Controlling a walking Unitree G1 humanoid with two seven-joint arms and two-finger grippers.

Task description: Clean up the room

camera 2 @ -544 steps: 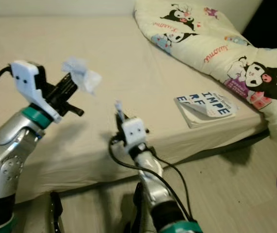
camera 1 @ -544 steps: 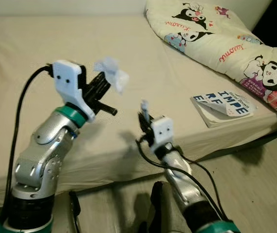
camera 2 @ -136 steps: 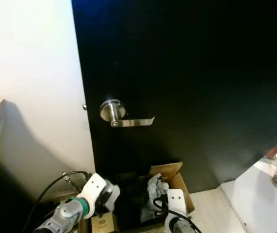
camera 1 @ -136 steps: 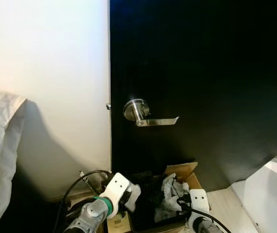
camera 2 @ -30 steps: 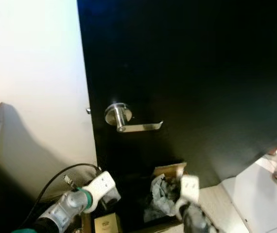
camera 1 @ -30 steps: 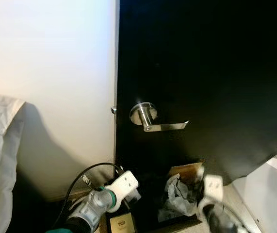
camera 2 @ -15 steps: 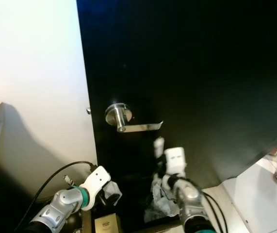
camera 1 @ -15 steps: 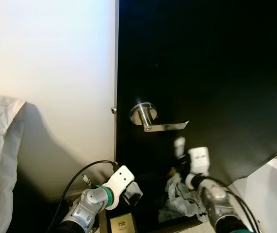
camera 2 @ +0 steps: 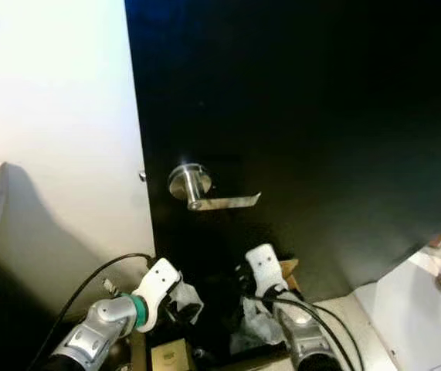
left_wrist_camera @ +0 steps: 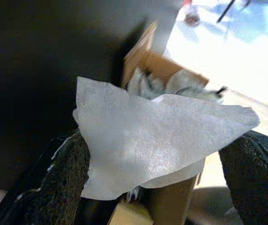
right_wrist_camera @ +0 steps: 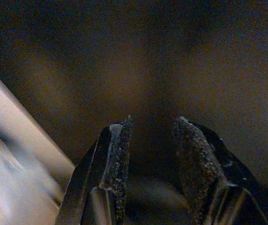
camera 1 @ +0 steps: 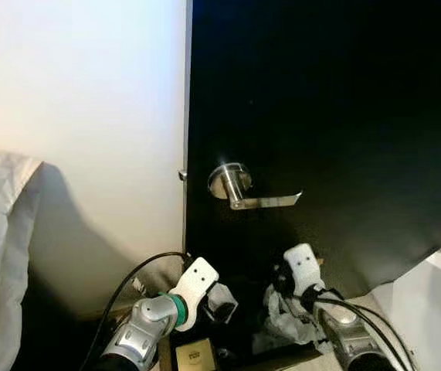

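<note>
A Unitree G1 leans over a cardboard box (camera 1: pixel 301 280) of crumpled paper waste (camera 1: pixel 286 325) set on the floor against a black door (camera 1: pixel 328 116), just below the lever handle (camera 1: pixel 243 189). The left gripper (left_wrist_camera: pixel 157 183) has its fingers spread wide, a white tissue (left_wrist_camera: pixel 157 136) draped loosely across the gap between them; seen from the head, the same tissue (camera 2: pixel 183 297) hangs at the box's left edge, above its dark interior. The wrist camera looks past the tissue to the box's far wall and the waste heaped against it, so the drop point lies ahead of and below this gripper. The right gripper (right_wrist_camera: pixel 150 154), fingers apart and holding nothing, hovers near the box's far right corner, facing the door. The left arm is judged the one placed to let the tissue fall inside.
</note>
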